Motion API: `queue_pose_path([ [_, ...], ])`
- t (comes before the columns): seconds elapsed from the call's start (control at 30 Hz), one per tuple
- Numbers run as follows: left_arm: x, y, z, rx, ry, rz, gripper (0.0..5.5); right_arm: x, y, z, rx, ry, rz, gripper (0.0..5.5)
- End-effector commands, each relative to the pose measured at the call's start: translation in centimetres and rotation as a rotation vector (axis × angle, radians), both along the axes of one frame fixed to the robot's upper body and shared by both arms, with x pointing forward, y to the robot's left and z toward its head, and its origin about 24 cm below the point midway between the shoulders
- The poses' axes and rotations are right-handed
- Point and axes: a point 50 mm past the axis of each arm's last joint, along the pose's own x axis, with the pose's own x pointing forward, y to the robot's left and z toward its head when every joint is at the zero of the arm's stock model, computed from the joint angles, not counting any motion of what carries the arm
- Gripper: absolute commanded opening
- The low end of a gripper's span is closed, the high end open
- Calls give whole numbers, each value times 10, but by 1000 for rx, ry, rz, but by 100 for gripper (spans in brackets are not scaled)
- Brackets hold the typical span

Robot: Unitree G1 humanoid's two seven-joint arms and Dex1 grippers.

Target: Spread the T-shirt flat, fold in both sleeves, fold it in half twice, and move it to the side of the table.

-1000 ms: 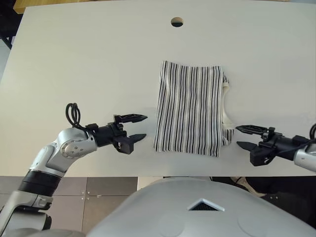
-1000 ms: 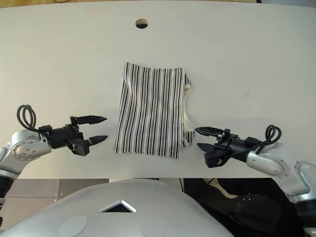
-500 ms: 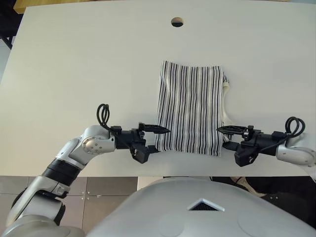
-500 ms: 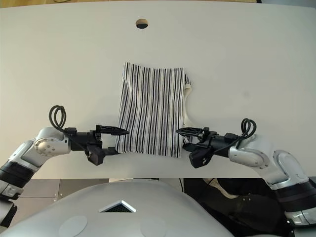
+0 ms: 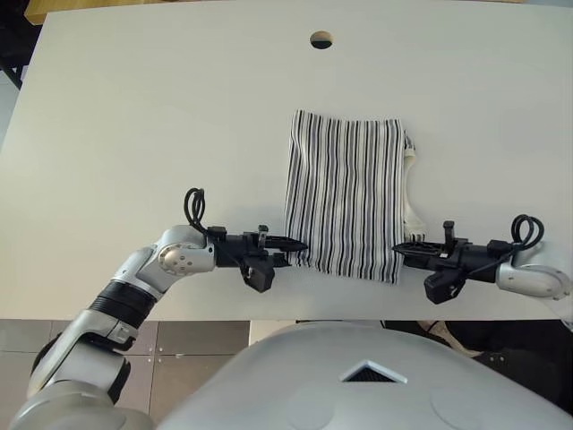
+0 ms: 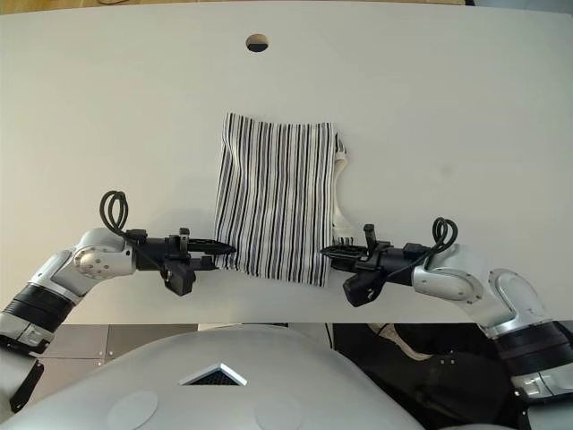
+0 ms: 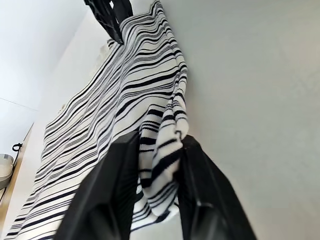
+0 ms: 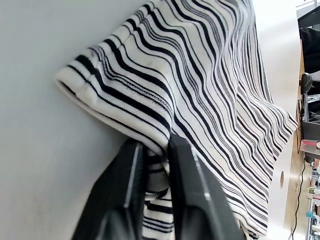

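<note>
Two pincers hold the near hem of the T-shirt (image 5: 345,202), which lies as a striped rectangle, sleeves apparently folded in, near the middle of the white surface (image 5: 161,125). At the near-left corner the left pincer (image 5: 294,247) is clenched on the cloth. At the near-right corner the right pincer (image 8: 157,150) is likewise clenched on it, and the fabric bunches in each grip.

Judgement: a half-fold is in hand.

Recommended: raise both corners together and level, carry them toward the far edge, hold the hem taut against creasing, and align corners before release.

Beyond the far edge, a round hole (image 5: 320,39) marks the surface.
</note>
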Motion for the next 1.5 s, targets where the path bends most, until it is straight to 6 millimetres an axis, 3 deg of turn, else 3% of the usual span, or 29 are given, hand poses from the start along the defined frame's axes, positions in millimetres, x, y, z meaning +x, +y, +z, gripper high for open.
queue_pose_path([
  [0.03, -11, 5, -14, 68, 62, 10, 70, -4, -3, -15, -47, 33, -14, 15],
  [0.27, -17, 8, -14, 15, 82, 104, 15, -3, 4, -12, 80, 40, -61, 10],
  [0.57, -65, 21, -7, -6, 205, 229, 14, -32, 10, 5, 239, 212, -129, 10],
  [0.73, -55, 8, 10, -130, 215, 352, 14, -12, 6, 18, 306, 179, -246, 10],
  [0.93, 0, -10, 28, -300, 172, 567, 14, 32, 5, 26, 450, 88, -442, 10],
  [1.07, 51, -17, 35, -276, 38, 696, 14, 62, 11, 27, 492, -16, -533, 10],
  [1.17, 75, -16, 34, -239, -14, 749, 14, 81, 17, 26, 518, -81, -587, 10],
  [1.4, 106, -16, 14, -146, -82, 766, 14, 111, 25, 13, 518, -163, -693, 10],
  [1.47, 109, -20, 7, -141, -93, 752, 62, 118, 25, 11, 512, -188, -719, 10],
  [1.5, 111, -22, 5, -142, -96, 745, 85, 121, 26, 10, 509, -192, -724, 46],
])
